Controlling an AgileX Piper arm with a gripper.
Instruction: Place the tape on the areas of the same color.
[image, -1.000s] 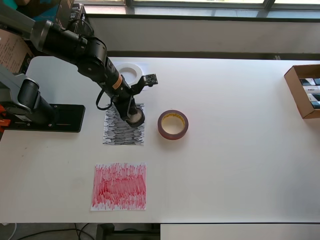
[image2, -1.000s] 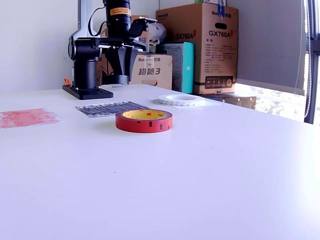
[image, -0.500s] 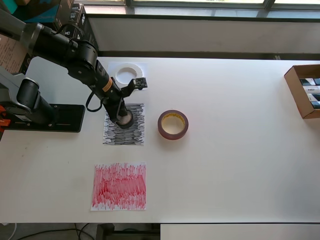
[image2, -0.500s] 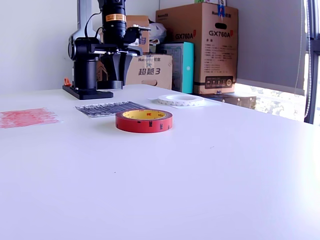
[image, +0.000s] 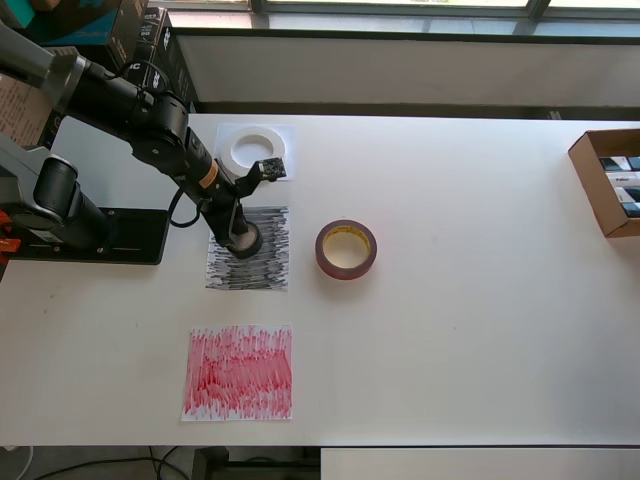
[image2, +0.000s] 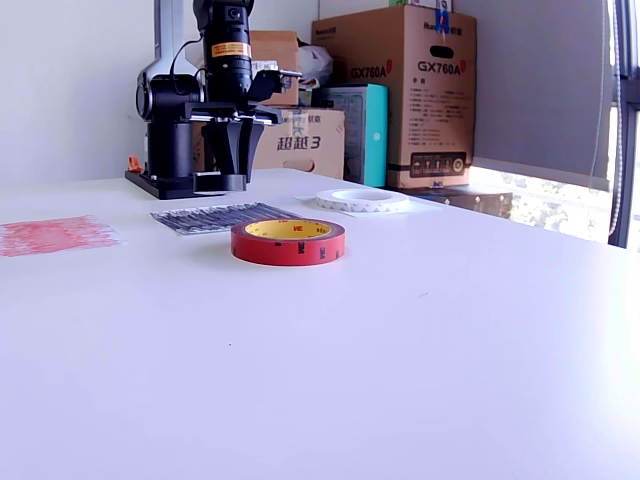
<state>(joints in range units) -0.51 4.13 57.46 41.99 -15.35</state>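
My gripper (image: 241, 238) is shut on the small black tape roll (image: 246, 241) and holds it low over the upper part of the black-scribbled sheet (image: 262, 268). In the exterior view the gripper (image2: 228, 178) hangs just behind that sheet (image2: 215, 216); I cannot tell if the roll touches it. The dark-red roll (image: 346, 249) with its yellowish core lies on bare table to the overhead view's right of the sheet, and shows in the exterior view (image2: 288, 241). The white ring (image: 259, 150) lies on the white sheet (image: 285, 132). The red-scribbled sheet (image: 239, 372) has nothing on it.
The arm's black base plate (image: 120, 236) sits at the overhead view's left. An open cardboard box (image: 606, 182) stands at the right edge. In the exterior view, cardboard boxes (image2: 400, 95) stack behind the table.
The gripper has moved toward the overhead view's left and come down with the black roll, from the sheet's upper right part to its upper middle. The other rolls have not moved.
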